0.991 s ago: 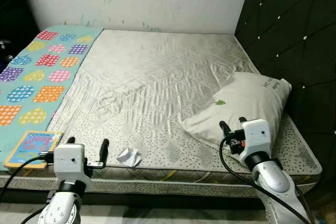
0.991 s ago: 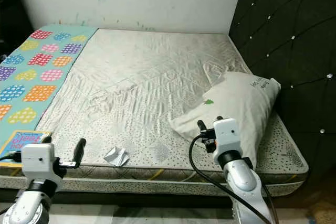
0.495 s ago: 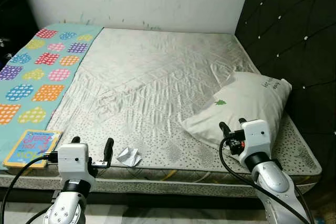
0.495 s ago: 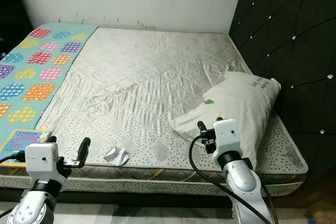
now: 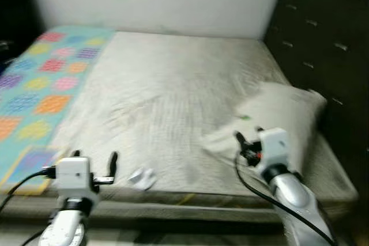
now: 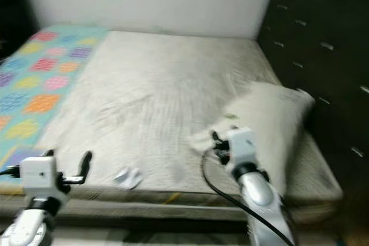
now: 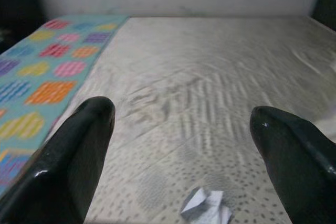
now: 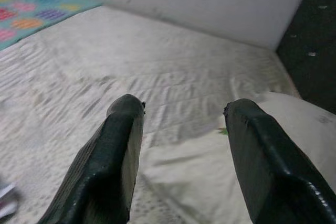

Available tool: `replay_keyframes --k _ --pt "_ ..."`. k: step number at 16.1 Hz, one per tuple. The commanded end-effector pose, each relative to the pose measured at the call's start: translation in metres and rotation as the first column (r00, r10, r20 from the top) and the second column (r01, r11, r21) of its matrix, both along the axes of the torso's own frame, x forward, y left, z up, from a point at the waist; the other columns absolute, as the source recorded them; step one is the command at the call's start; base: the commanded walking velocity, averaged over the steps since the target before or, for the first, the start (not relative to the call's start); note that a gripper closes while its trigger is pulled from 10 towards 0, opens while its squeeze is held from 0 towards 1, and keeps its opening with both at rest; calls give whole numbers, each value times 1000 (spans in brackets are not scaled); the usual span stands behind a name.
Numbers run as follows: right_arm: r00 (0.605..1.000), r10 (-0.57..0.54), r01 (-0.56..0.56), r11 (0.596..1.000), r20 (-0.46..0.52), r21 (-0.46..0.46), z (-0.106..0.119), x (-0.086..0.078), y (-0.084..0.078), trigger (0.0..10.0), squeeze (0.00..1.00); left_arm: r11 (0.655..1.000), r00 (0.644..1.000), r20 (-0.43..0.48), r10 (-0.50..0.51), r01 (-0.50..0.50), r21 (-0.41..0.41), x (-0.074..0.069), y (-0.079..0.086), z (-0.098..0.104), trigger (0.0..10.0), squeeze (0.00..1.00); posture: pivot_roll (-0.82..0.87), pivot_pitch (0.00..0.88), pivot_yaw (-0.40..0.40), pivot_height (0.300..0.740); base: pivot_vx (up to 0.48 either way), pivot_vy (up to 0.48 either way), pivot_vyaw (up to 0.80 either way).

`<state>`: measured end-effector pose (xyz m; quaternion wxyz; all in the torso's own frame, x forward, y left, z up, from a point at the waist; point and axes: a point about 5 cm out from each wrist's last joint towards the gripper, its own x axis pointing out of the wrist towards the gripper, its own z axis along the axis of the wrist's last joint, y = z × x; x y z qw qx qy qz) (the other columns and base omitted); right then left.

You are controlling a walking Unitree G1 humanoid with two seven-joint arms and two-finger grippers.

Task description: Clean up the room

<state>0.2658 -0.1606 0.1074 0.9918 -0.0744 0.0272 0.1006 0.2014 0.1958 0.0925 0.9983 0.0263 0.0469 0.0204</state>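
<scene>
Jaws on both the left gripper (image 7: 181,129) and right gripper (image 8: 181,111) gape wide and empty, so tidying looks barely begun: crumpled paper (image 5: 142,177) lies on the mattress (image 5: 173,84) edge, pillow (image 5: 288,113) askew.

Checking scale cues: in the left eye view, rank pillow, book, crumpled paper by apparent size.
1. pillow, largest
2. book, partly cut off by the blur and the left gripper
3. crumpled paper, smallest
</scene>
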Motion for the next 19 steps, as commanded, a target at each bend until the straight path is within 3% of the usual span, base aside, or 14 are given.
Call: replay_keyframes --k 1,5,10,19 --pt "999 -42 42 999 -13 -16 -3 -4 -13 10000 0 999 999 3 -33 33 -25 3 -9 1 10000 0 -42 0 -64 740 281 0 0" --pt "999 -40 40 999 -15 -15 -3 -3 -13 10000 0 999 999 0 -32 32 -22 4 -9 0 10000 0 -42 0 -65 740 277 0 0" --pt "999 -32 32 999 -20 -14 -5 -2 -12 10000 0 999 1000 -20 -8 7 -34 5 -8 -4 10000 0 -36 0 -64 740 0 0 0" --pt "999 -23 23 1000 -26 -9 -8 -2 -10 10000 0 999 999 -27 -30 29 -32 6 -9 -6 10000 0 -35 0 -62 740 0 436 0"
